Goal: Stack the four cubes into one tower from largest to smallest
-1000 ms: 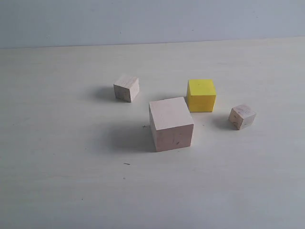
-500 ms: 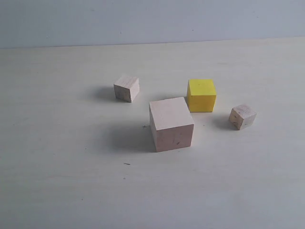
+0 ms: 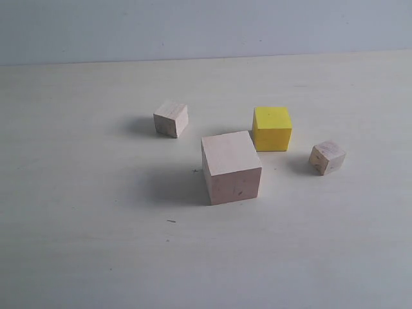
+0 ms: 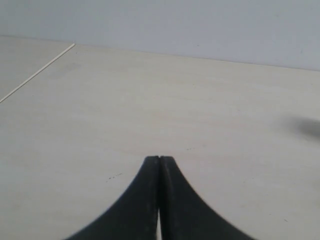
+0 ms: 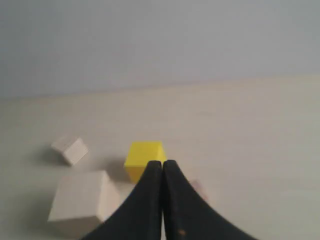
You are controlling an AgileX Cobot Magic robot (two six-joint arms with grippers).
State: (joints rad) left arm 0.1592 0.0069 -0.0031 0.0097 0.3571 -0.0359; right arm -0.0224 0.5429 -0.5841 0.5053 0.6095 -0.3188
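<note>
I'm holding L gripper [image 4: 159, 159], R gripper [image 5: 162, 162] closed, empty; large wood cube [image 3: 231, 166], yellow cube [image 3: 271, 128], small cubes [image 3: 170, 119] sitting unmoved, unstacked mid-frame.

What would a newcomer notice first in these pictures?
The bright yellow cube stands out, just behind and right of the large pale wood cube in the exterior view. The left small cube and the right small cube sit apart from them, nothing stacked. The left claw and right claw are both shut and empty.
</note>
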